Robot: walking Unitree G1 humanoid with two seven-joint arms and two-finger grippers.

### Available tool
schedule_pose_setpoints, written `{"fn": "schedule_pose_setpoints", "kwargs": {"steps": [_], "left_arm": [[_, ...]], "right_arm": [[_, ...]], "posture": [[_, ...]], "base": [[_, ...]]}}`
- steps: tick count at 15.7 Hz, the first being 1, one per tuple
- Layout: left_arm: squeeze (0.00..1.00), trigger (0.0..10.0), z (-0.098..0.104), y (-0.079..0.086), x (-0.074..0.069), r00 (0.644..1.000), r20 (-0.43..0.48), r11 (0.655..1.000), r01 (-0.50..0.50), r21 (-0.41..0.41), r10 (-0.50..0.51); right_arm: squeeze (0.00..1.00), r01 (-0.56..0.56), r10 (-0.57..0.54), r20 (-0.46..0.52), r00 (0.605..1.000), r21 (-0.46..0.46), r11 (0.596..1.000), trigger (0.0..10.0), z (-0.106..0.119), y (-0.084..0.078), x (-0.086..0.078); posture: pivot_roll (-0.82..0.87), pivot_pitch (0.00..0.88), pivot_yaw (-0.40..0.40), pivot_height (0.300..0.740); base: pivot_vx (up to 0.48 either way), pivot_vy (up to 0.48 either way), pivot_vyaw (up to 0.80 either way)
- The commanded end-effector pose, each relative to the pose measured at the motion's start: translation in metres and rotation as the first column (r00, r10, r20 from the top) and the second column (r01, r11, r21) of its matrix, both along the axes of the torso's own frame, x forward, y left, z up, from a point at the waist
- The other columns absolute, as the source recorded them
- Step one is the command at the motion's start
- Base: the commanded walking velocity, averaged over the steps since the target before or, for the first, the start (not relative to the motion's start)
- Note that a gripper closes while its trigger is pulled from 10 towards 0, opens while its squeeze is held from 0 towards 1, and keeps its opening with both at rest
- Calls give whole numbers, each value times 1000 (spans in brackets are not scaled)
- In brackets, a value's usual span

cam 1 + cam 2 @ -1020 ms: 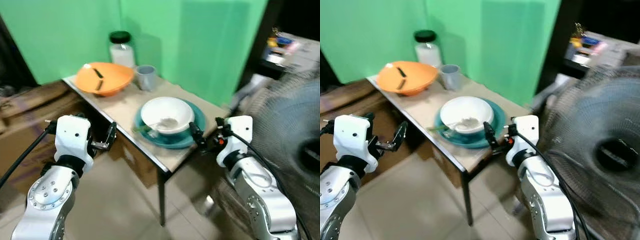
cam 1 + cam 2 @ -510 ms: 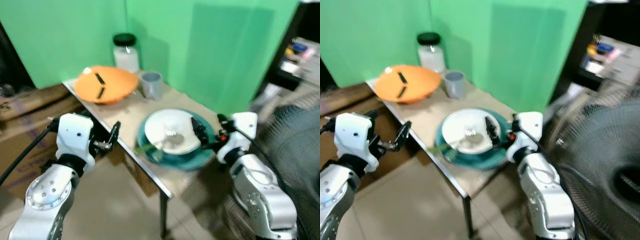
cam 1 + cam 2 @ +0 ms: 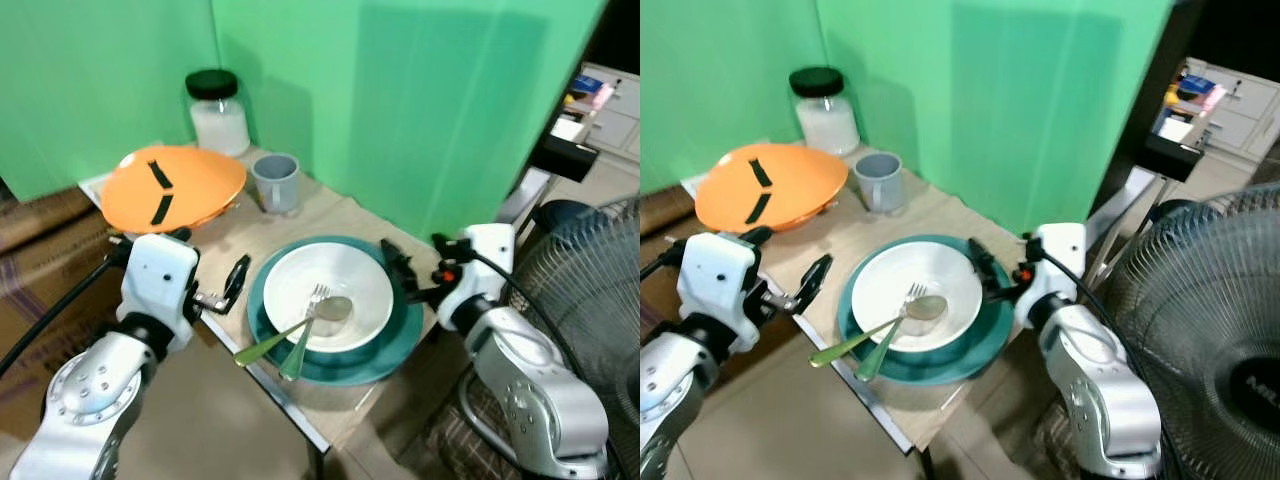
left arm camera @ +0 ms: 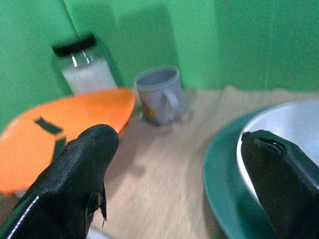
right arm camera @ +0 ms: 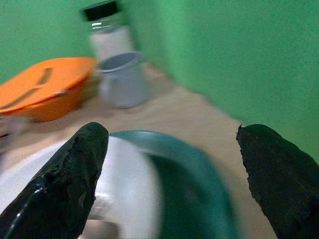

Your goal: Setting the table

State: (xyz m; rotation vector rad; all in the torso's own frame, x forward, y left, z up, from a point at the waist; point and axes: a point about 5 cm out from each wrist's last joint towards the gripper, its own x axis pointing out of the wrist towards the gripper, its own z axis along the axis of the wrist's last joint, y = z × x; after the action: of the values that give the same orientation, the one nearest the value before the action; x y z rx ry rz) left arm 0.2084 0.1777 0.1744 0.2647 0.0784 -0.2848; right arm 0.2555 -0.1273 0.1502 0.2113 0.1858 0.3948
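A white bowl (image 3: 327,297) is sitting on a teal plate (image 3: 390,340) on the desk (image 3: 340,215), with a fork (image 3: 300,333) and a spoon (image 3: 290,325) leaning out over the bowl's near rim. The left gripper (image 3: 236,281) is hovering open just left of the plate, and the right gripper (image 3: 392,266) is hanging open over the plate's right edge. Behind the plate, a grey cup (image 3: 276,183), an orange bowl (image 3: 172,187) and a jar (image 3: 219,112) are standing against the green wall (image 3: 430,100).

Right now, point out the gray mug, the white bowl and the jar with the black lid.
Gray mug (image 3: 276,182), left eye view, front wall.
White bowl (image 3: 356,284), left eye view, bare inside.
Jar (image 3: 219,123), left eye view, glass body.
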Motion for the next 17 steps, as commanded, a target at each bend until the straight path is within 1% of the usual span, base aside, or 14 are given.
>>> {"fn": "schedule_pose_setpoints", "kwargs": {"steps": [1,4,6,7,8,9,11,12,15,17], "left_arm": [[0,10000,4,1,-3,999,3,999,43,-2,-43],[0,10000,3,5,-5,996,-25,996,91,-10,-91],[0,10000,-3,11,-9,990,-66,992,124,15,-123],[0,10000,-4,13,-11,987,-85,990,139,22,-137],[0,10000,-5,16,-14,984,-98,988,152,24,-149],[0,10000,-5,20,-17,983,-107,987,152,40,-147],[0,10000,-3,29,-20,984,-109,988,144,52,-138],[0,10000,2,36,-25,982,-115,987,152,43,-146],[0,10000,2,48,-34,974,-149,981,183,65,-172],[0,10000,0,42,-40,951,-186,965,259,38,-248]], "right_arm": [[1000,-56,56,-2,998,36,998,10000,10,-1,-1],[1000,-105,107,-63,992,32,994,10000,13,-9,0],[1000,-136,130,-178,975,-20,991,10000,11,-14,2],[506,-153,145,-219,965,-21,988,10000,9,-15,2],[176,-165,157,-252,955,-13,986,10000,7,-16,2],[0,-146,141,-307,941,5,989,10000,3,-17,2],[0,-117,125,-374,919,43,992,10000,0,-18,3],[0,-109,136,-415,900,87,990,10000,0,-17,4],[0,-98,127,-470,873,86,991,10000,0,-16,3],[0,-92,114,-510,853,69,993,10000,-1,-14,3]], "posture": [[112,0,11,740],[107,0,9,740],[103,0,6,740],[106,0,4,740],[107,0,3,740],[110,0,-1,740],[116,0,-3,740],[117,0,-3,740],[117,0,-1,740],[117,0,1,740]], "base": [[0,0,0],[0,0,0],[0,0,0],[0,0,0],[0,0,0],[0,0,0],[0,0,0],[0,0,0],[0,0,0],[0,0,0]]}}
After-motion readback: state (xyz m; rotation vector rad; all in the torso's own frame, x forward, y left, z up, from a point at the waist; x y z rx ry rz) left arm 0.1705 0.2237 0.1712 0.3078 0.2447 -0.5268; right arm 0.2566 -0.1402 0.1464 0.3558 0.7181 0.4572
